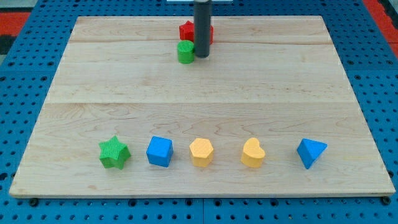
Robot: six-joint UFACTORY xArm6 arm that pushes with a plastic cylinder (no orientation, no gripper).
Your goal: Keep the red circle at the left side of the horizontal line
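My tip (202,55) stands near the view's top centre of the wooden board (199,93). It is right beside a green cylinder (185,52), on that block's right. A red block (188,31) sits just behind the rod and is partly hidden by it; its shape is unclear. Along the view's bottom runs a horizontal row of blocks: a green star (114,152), a blue cube (159,151), a yellow hexagon (201,152), a yellow heart (252,153) and a blue triangle (310,152). No red circle can be made out as such.
The board lies on a blue pegboard surface (25,93) that surrounds it on all sides. The board's edges slant inward toward the view's top.
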